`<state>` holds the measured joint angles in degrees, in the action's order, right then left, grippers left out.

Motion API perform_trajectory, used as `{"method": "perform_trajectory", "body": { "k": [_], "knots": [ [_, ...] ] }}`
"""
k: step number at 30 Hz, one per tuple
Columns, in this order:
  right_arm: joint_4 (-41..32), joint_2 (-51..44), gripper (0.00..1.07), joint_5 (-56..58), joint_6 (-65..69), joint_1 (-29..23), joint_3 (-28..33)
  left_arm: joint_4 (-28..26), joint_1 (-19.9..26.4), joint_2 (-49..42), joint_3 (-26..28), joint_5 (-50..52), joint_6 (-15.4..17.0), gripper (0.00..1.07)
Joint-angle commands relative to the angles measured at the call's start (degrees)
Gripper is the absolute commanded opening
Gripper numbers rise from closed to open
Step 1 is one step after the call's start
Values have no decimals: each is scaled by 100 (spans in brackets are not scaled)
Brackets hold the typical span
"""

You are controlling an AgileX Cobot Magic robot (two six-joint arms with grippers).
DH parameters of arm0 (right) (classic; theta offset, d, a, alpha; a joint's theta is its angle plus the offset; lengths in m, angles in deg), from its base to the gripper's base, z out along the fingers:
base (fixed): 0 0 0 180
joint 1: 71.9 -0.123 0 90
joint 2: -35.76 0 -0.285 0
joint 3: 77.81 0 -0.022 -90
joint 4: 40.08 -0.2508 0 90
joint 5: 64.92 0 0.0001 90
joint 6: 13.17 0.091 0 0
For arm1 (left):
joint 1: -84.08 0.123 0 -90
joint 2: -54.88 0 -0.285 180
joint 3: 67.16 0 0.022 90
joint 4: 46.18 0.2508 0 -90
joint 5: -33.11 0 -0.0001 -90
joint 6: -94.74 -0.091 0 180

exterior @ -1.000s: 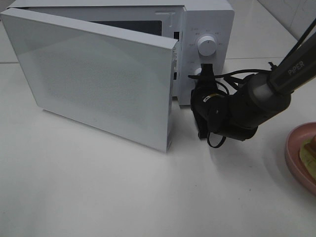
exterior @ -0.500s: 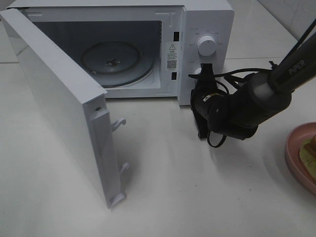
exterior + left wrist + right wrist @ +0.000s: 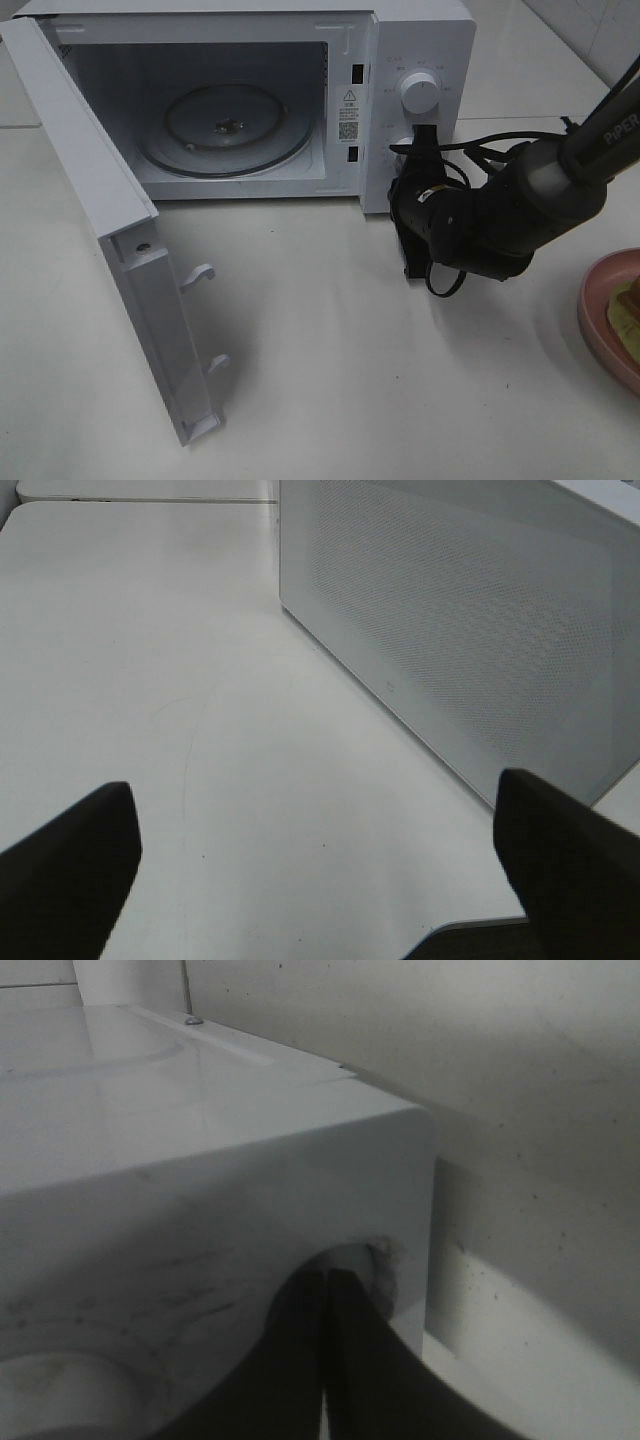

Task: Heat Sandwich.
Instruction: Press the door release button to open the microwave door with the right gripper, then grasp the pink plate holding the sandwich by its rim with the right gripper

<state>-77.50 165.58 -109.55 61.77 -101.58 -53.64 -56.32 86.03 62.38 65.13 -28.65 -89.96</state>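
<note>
The sandwich (image 3: 627,306) shows only as a tan and yellow-green sliver on the pink plate (image 3: 598,300), cut off by the right edge of the high view. My right gripper (image 3: 418,138) (image 3: 325,1290) is shut, with nothing between its fingers. Its tips rest against the round button low on the white microwave's control panel (image 3: 432,60). The microwave door (image 3: 110,235) stands wide open to the left, baring the glass turntable (image 3: 225,128). My left gripper (image 3: 320,880) is open, facing the door's outer face (image 3: 460,630); the high view does not show it.
The upper dial (image 3: 418,92) sits above the pressed button. Black cables (image 3: 480,155) trail from the right arm beside the microwave. The open door reaches far over the white tabletop (image 3: 380,380) on the left.
The microwave door has swung from nearly closed to wide open on the left, uncovering the turntable. The right arm has shifted slightly; its gripper stays at the button.
</note>
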Motion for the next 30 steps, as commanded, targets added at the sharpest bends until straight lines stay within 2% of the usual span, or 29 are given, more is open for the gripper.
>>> {"method": "perform_trajectory", "body": {
  "k": [1, 17, 22, 24, 27, 29, 30],
  "knots": [
    [223, -229, 0, -309, -6, -155, 149, -40, 6, -126, 0, 17, 29, 88],
    [355, -1094, 0, 246, -80, -321, 1215, -40, 6, -126, 0, 17, 29, 88],
    [1071, -1639, 0, 447, -57, -321, 1662, -40, 6, -126, 0, 17, 29, 88],
    [1564, -2000, 1, 814, -57, -315, 1902, -40, 6, -126, 0, 17, 29, 88],
    [1891, -2200, 1, 1089, -57, -315, 2005, -40, 6, -126, 0, 17, 29, 88],
    [2664, -2469, 1, 1513, -80, -223, 2063, -40, 6, -126, 0, 17, 29, 88],
    [2664, -2469, 1, 1513, -80, -223, 2063, -40, 6, -126, 0, 17, 29, 88]
  ]
}}
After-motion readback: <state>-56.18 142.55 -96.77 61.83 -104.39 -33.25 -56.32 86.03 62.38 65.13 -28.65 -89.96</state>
